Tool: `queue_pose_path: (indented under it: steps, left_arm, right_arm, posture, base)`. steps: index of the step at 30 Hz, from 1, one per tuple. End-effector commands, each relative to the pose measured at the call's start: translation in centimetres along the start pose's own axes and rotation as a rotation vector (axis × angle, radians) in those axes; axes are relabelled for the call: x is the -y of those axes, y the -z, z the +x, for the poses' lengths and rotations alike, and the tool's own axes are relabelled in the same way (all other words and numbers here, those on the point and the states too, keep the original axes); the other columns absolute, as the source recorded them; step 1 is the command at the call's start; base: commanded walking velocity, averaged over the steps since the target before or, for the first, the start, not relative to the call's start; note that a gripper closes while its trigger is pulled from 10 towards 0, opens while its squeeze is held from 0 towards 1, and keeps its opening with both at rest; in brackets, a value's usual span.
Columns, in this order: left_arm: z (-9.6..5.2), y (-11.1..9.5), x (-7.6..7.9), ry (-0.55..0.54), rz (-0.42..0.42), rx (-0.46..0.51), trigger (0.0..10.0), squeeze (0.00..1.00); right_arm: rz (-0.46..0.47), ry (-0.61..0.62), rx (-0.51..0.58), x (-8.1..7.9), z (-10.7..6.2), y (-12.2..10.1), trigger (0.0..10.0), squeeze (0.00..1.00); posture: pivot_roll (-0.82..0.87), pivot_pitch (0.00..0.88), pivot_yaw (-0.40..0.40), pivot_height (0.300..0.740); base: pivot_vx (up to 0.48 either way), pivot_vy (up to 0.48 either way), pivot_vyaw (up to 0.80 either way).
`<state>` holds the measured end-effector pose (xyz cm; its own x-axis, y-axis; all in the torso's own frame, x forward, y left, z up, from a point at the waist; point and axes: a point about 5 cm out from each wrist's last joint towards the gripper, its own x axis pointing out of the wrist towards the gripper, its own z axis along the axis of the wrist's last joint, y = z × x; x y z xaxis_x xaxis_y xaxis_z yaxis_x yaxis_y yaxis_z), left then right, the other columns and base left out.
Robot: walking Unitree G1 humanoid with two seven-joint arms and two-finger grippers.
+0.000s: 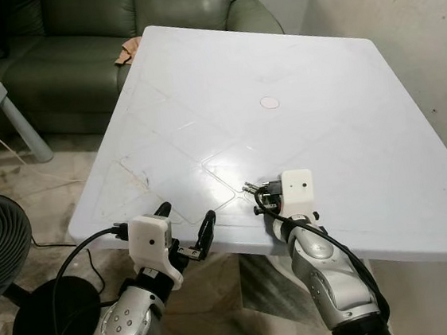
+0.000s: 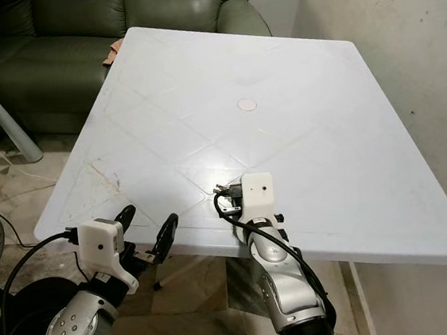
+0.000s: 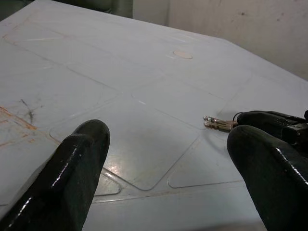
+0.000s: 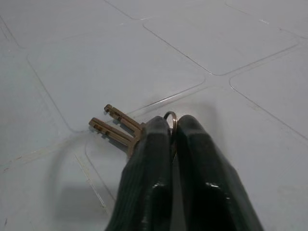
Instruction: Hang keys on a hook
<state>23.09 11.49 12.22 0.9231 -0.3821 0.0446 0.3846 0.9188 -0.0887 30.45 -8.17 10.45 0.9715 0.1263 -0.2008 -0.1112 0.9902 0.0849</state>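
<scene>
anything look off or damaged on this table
Nothing spilled or broken. The white table has worn marks: rusty orange streaks and dark scuffs near its left edge. A small round plug sits in the middle. The right gripper is shut on the keys near the front edge; the left gripper hovers open.

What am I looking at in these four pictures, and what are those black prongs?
This is a humanoid robot with two silver arms. The two wide pictures come from cameras in its head, looking down at a large white plastic table. The two close pictures come from cameras on its wrists. The black prongs are the fingers of each grasping tool. The right tool is pinched shut on a small bunch of brass keys on a metal ring, resting on the table. The left tool hovers open at the table's near edge.
</scene>
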Motion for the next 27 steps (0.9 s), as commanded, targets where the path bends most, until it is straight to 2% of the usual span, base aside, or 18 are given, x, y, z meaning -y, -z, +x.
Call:
queue_pose_path:
  steps: [1,7,13,21,22,27]
  left_arm:
    - [0.0,-0.1,0.3,0.023,0.005,0.000,10.0,0.00]
    - [0.3,-0.2,0.2,0.028,0.009,0.002,10.0,0.00]
    - [1.5,-0.4,0.2,0.040,0.008,0.023,10.0,0.00]
    - [4.1,-1.3,-0.5,0.034,-0.005,0.070,10.0,0.00]
    - [5.0,-1.7,-0.9,0.021,-0.011,0.084,10.0,0.00]
    - [7.1,-2.7,-2.3,-0.024,0.012,0.104,10.0,0.00]
  right_arm:
    - [0.049,0.003,-0.013,-0.8,-0.2,0.5,0.0,0.00]
    - [0.048,0.004,-0.001,-0.7,0.0,0.2,0.0,0.00]
    - [0.042,0.018,0.037,-0.3,0.3,-0.7,0.0,0.00]
    - [0.004,0.093,0.140,1.7,1.1,-3.3,0.0,0.00]
    - [0.004,0.123,0.176,2.4,1.3,-4.3,0.0,0.00]
    - [-0.005,0.203,0.265,4.2,1.2,-6.6,0.0,0.00]
  posture:
    - [0.18,0.141,-0.089,0.740]
    - [0.17,0.134,-0.088,0.740]
    - [0.15,0.104,-0.080,0.740]
    - [0.10,0.041,-0.055,0.740]
    - [0.09,0.024,-0.048,0.740]
    - [0.05,0.000,-0.033,0.740]
  base:
    - [0.000,0.000,0.00]
    - [0.000,0.000,0.00]
    - [0.000,0.000,0.00]
    - [0.000,0.000,0.00]
    - [0.000,0.000,0.00]
    - [0.000,0.000,0.00]
